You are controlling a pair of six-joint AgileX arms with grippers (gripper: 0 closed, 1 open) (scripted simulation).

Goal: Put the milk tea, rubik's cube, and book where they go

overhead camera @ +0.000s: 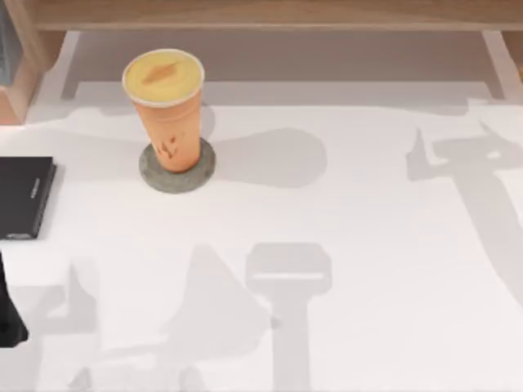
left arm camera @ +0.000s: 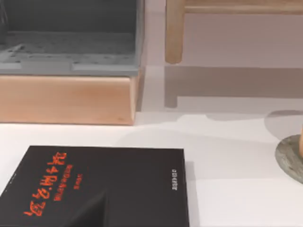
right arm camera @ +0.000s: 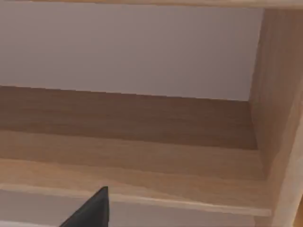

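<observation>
The milk tea, a tall orange cup with a yellow-orange lid, stands upright on a round grey coaster at the back left of the table. The coaster's edge also appears in the left wrist view. The rubik's cube is out of view. My left arm sits at the table's left edge, and a dark part of my left gripper hangs over the thin black book. A dark part of my right gripper faces the inside of a wooden shelf.
The thin black book with red lettering lies flat at the left edge. Behind it stands a wooden box with a grey inside. A wooden shelf runs along the back, one leg near the box.
</observation>
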